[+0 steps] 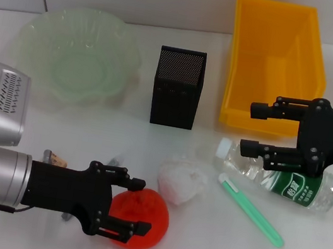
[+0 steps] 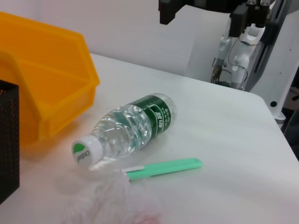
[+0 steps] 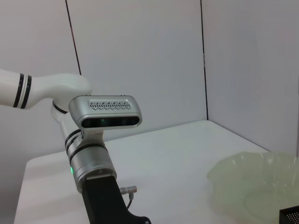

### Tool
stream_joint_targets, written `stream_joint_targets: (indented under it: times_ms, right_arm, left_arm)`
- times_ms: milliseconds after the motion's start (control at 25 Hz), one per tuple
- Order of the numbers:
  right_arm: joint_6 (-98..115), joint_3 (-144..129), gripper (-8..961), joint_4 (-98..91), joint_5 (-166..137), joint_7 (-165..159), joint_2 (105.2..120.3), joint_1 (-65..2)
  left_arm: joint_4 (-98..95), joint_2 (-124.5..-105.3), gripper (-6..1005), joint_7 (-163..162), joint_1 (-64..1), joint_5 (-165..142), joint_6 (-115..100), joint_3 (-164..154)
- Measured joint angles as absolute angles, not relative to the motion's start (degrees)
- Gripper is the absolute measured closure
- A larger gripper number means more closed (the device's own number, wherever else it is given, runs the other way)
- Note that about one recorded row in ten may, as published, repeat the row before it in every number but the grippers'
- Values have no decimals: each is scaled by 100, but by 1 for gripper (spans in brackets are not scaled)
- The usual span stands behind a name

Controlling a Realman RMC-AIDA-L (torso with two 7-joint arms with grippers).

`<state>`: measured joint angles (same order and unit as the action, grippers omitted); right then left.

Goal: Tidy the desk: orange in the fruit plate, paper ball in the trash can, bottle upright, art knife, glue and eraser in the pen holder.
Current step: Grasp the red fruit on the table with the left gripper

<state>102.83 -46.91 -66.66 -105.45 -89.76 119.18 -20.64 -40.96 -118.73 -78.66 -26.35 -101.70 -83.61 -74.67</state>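
Now left gripper point(image 1: 135, 205) straddling orange point(image 1: 141, 217), fingers apart, not yet clamped; closing evenly advised. Right gripper point(image 1: 252, 127) hovering apart above bottle point(image 1: 285, 181).

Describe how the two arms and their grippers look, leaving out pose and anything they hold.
The left gripper is black, with linked metal fingers, on a silver cylindrical wrist with a small green light and a silver camera box with a vented face. In the right wrist view that arm's upper links are white with black rings. The right gripper is the same black linkage design on a black wrist section.
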Motion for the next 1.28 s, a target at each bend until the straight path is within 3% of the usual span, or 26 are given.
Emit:
stream_joint_targets:
  times_ms: [960,1280]
  right_arm:
    - [10297,-4693,244,-6671,-10510,-8976,11918,-2109]
    - [10306,-4693,245,-6671,-10503,-8988,11923,-2109]
  left_arm:
    - [-3949,-11874,379,-7866,-2646,-10191,-7945,-7677]
    - [-3948,-11877,667,-7869,-2639,-10203,-7938,-7731]
